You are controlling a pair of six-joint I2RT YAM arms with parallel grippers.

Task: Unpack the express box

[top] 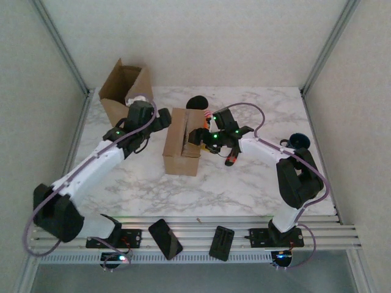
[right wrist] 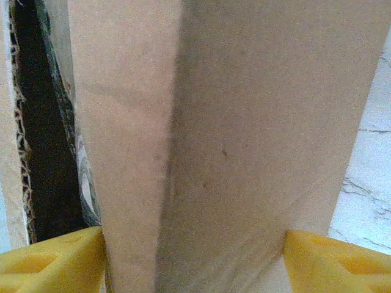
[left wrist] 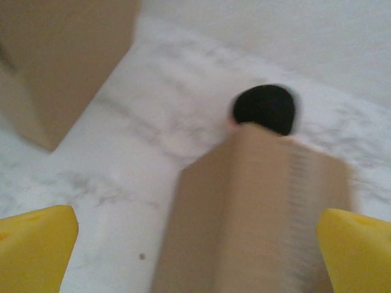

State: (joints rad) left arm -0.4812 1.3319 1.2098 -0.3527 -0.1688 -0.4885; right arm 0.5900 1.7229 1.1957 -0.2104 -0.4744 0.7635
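The express box, brown cardboard, stands mid-table. In the right wrist view its flap spans the whole gap between my yellow fingers, touching both; beside it a dark slit opens into the box. My right gripper is part open around that flap at the box's right top edge. My left gripper stands open at the box's left side. The blurred box lies ahead between its wide-spread fingers, apart from both.
A second, open cardboard box stands at the back left. A black round object lies just behind the express box. A red-tipped item lies under the right arm, and a dark blue thing sits at the right edge.
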